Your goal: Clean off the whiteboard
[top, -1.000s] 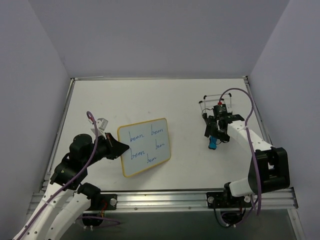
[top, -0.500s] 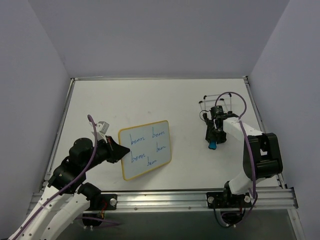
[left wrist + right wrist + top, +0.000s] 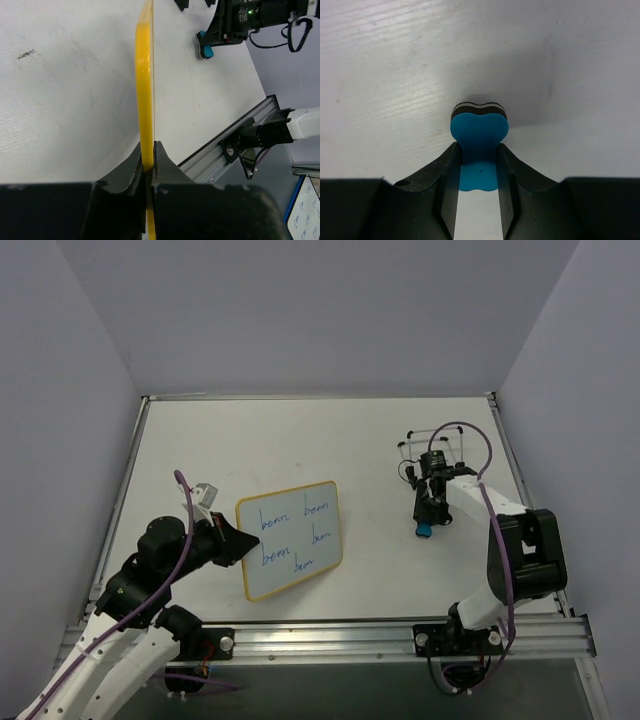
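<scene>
The whiteboard [image 3: 290, 537], white with a yellow frame and several blue words, is held tilted at the near left of the table. My left gripper [image 3: 236, 543] is shut on its left edge. In the left wrist view the frame [image 3: 144, 75] shows edge-on, pinched at my left gripper [image 3: 148, 150]. My right gripper [image 3: 428, 514] is shut on a small blue eraser [image 3: 425, 530], well to the right of the board. In the right wrist view my right gripper [image 3: 478, 152] clamps the eraser [image 3: 479, 129] at its waist. The eraser's dark felt end is down at the tabletop.
A small wire rack [image 3: 430, 443] stands just behind my right gripper. An aluminium rail [image 3: 330, 633] runs along the near table edge. Grey walls close in on the left, back and right. The eraser also shows in the left wrist view [image 3: 204, 46].
My right arm's elbow has swung in towards the table, while the eraser stays at almost the same spot. The whiteboard and left gripper have barely shifted.
</scene>
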Robot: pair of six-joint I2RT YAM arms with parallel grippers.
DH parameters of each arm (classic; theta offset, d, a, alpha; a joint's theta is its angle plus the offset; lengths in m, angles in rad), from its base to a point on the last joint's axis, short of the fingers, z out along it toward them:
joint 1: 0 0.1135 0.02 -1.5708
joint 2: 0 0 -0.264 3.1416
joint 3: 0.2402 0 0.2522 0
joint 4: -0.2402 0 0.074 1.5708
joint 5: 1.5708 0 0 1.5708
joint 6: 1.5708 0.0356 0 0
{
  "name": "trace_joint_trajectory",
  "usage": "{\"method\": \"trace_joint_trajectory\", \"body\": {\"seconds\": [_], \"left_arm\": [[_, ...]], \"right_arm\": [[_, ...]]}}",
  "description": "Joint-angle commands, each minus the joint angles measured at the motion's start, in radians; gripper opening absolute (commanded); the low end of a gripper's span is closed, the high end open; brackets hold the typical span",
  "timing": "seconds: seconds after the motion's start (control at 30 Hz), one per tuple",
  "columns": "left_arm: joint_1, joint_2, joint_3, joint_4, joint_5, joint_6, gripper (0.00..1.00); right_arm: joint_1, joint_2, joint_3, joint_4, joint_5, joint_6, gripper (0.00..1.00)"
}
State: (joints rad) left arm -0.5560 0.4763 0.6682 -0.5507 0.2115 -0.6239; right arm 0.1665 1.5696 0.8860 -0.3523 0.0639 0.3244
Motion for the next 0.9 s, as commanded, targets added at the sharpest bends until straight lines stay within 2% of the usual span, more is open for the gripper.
{"method": "trace_joint_trajectory", "body": {"seconds": [0.0,0.23,0.3,0.33,0.47,0.53,0.57,0.67,0.87], "left_arm": [[-0.007,0.007,0.024,0.064,-0.011,0.001,0.02],[-0.005,0.034,0.019,0.089,-0.012,0.007,0.02],[-0.005,0.044,0.018,0.095,-0.015,0.009,0.02],[-0.005,0.045,0.019,0.095,-0.015,0.009,0.02],[-0.005,0.050,0.014,0.101,-0.018,0.009,0.02],[-0.005,0.050,0.013,0.098,-0.018,0.010,0.02],[-0.005,0.048,0.013,0.098,-0.018,0.010,0.02],[-0.007,0.045,0.011,0.097,-0.011,0.009,0.02],[-0.010,0.045,0.016,0.097,-0.003,0.012,0.02]], "right_arm": [[0.051,-0.146,0.025,-0.034,0.020,0.010,0.18],[0.226,-0.356,-0.019,0.027,0.019,0.074,0.17],[0.309,-0.437,-0.033,0.134,-0.045,0.134,0.16],[0.408,-0.462,-0.053,0.180,-0.052,0.162,0.15],[0.648,-0.514,-0.073,0.470,-0.001,0.274,0.15],[0.735,-0.504,-0.076,0.557,0.106,0.300,0.14],[0.808,-0.469,-0.071,0.638,0.131,0.300,0.14],[0.898,-0.340,0.009,0.703,0.169,0.282,0.13],[0.984,-0.146,0.171,0.725,0.183,0.237,0.12]]}}
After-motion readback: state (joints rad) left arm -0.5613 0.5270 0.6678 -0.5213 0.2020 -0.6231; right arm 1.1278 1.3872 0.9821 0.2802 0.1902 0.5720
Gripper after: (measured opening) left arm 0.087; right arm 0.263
